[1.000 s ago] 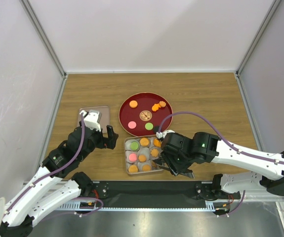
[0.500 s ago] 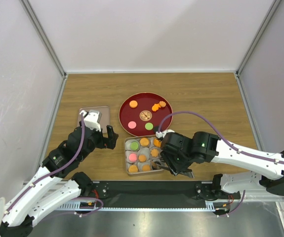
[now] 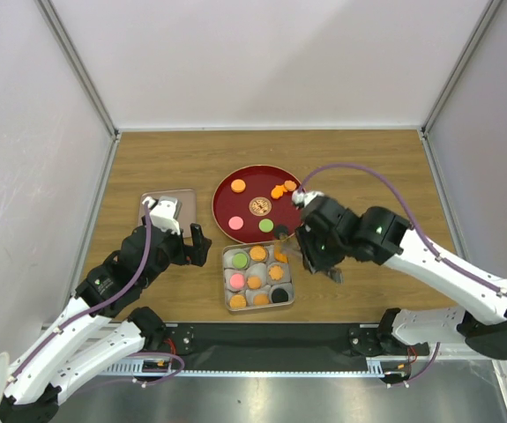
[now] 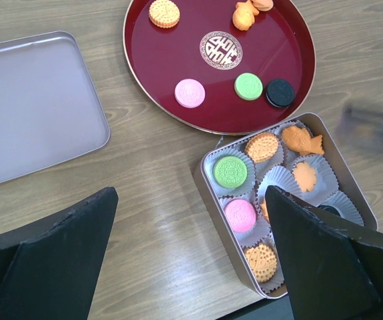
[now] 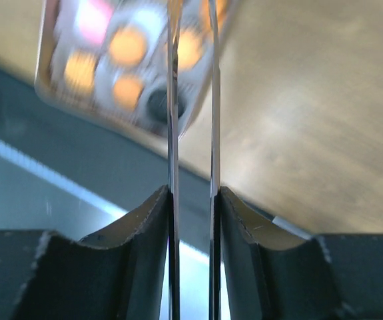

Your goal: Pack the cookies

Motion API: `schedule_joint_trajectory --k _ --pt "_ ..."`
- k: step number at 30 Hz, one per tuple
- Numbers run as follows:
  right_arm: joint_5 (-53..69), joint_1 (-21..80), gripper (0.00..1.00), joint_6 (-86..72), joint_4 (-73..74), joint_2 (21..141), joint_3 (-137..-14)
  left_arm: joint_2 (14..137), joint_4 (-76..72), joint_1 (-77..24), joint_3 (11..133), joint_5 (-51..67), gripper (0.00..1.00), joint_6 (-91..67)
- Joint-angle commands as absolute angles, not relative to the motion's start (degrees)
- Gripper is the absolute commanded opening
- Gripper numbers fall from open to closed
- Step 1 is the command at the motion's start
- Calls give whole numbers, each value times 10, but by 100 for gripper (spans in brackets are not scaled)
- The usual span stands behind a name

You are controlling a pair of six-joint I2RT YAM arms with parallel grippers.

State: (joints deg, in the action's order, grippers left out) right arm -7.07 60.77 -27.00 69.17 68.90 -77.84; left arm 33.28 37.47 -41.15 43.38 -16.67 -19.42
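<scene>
Right claw [image 5: 192, 27]: thin, flat, narrowly parted

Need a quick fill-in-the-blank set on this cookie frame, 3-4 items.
1. The round plate is ___ in colour.
2. On the plate, the green cookie lies between a pink one and a ___ one.
3. The left gripper is ___ and holds nothing.
4. In the left wrist view, the grey lid lies to the ___ of the plate.

Missing words: red; black; open; left
</scene>
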Motion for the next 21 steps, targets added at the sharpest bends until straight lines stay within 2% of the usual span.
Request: schedule_joint_trajectory --k 1,7,11,17,21 --pt "-82 511 39 -214 636 693 -801 332 360 -416 442 -159 100 -189" --pt "-163 363 42 -192 538 737 -792 335 359 -416 442 -156 100 -188" --pt "-154 242 44 -189 448 772 -756 332 359 -416 441 -156 100 -187" --pt "-163 186 45 -194 287 837 -708 339 355 -417 442 -145 100 -185" --pt "-168 169 46 -195 239 908 -703 338 356 -417 441 -142 100 -184"
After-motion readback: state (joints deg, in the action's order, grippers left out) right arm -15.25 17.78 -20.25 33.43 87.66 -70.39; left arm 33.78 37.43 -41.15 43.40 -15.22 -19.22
